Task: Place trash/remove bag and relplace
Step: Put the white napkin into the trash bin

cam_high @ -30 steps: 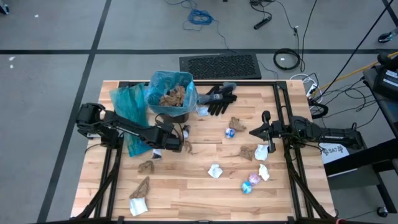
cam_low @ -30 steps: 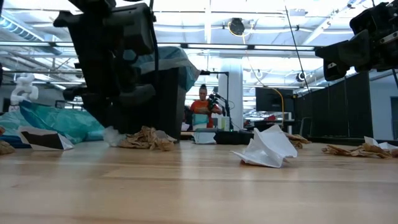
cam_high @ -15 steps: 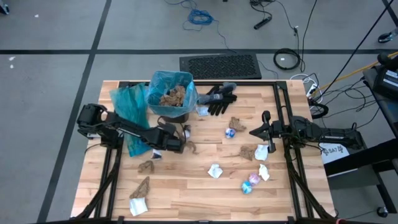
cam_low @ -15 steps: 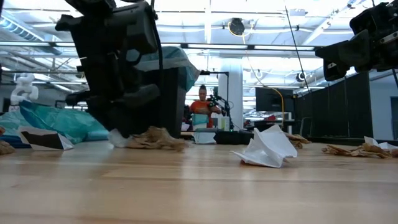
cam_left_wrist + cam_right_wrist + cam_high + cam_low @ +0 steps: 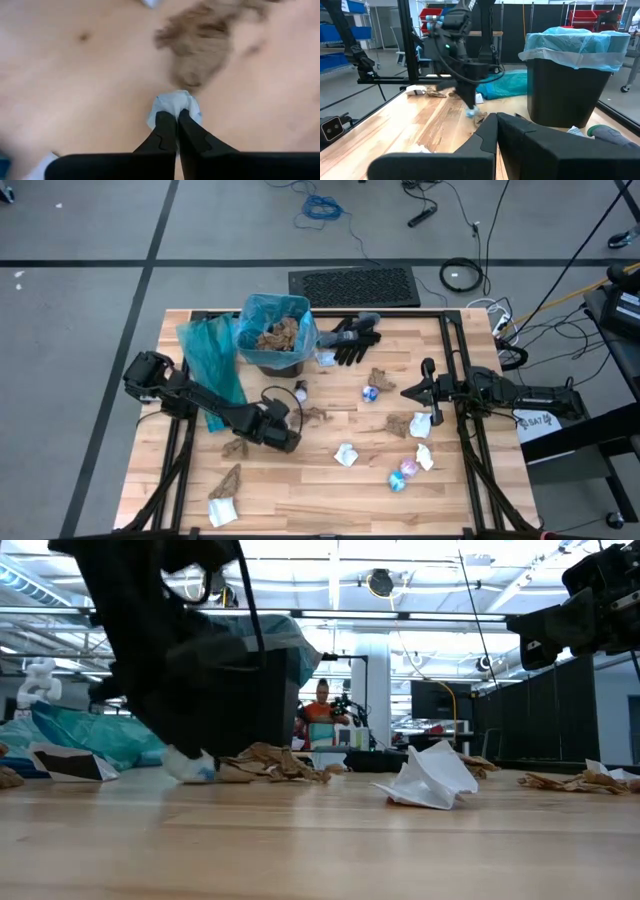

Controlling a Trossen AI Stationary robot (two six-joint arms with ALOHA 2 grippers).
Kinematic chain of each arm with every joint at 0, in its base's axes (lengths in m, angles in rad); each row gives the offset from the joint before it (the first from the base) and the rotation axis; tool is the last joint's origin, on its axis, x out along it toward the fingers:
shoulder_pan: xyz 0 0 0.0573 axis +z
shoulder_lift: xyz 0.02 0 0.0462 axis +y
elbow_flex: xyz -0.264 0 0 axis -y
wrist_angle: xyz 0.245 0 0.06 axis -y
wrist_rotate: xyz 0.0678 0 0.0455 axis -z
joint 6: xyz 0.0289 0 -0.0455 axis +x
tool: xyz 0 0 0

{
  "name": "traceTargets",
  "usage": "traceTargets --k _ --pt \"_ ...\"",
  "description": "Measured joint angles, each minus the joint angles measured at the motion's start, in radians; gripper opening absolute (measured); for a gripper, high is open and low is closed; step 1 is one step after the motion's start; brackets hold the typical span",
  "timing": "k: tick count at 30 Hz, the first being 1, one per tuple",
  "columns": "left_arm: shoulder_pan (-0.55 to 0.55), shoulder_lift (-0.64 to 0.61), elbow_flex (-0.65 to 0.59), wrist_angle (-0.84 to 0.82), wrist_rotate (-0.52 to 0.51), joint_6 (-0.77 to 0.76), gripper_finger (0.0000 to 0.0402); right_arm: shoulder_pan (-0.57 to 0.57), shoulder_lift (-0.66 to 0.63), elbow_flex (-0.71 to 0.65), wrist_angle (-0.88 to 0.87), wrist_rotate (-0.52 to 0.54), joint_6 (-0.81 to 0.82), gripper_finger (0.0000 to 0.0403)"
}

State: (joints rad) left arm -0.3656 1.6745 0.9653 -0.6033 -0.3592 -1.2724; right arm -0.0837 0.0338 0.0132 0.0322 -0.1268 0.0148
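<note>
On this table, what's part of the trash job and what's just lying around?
Job: left gripper shut on white scrap; brown scrap; bin with blue liner; spare bag; right gripper waiting.
Lying about: black gloves; floor cables.

Both arms are basically all matte black, chunky rounded joint housings linked by slimmer straight segments. The left arm [image 5: 200, 395] has a black cable looping up in a little arc near its wrist, middle left of the high view. The right arm [image 5: 500, 392], middle right, has a white thing with dark print below it, off the table's edge. Up close, the left gripper [image 5: 172, 122] has narrow black fingers with a notched, stepped seam along each one.
</note>
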Motion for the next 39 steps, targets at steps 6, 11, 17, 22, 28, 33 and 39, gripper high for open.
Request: traceTargets --k 6,11,17,22,28,33,39 --pt "-0.055 -0.003 0.132 -0.171 -0.014 0.005 0.0001 0.0 0.0 0.0 0.001 0.0 0.0 0.0" --pt "-0.082 -0.004 0.268 -0.383 -0.047 0.006 0.0001 0.0 0.0 0.0 0.0 0.0 0.0 0.0" --pt "-0.075 -0.005 0.442 -0.624 -0.114 0.052 0.0 0.0 0.0 0.0 0.0 0.0 0.0 0.0" --pt "-0.037 -0.006 0.583 -0.777 -0.212 0.13 0.0 0.0 0.0 0.0 0.0 0.0 0.0 0.0" --pt "0.045 -0.006 0.742 -0.922 -0.321 0.235 0.0 0.0 0.0 0.0 0.0 0.0 0.0 0.0" --pt "0.139 -0.02 0.837 -0.94 -0.395 0.37 0.0 0.0 0.0 0.0 0.0 0.0 0.0 0.0" --pt "0.28 -0.088 0.853 -0.944 -0.444 0.478 0.0 0.0 0.0 0.0 0.0 0.0 0.0 0.0"
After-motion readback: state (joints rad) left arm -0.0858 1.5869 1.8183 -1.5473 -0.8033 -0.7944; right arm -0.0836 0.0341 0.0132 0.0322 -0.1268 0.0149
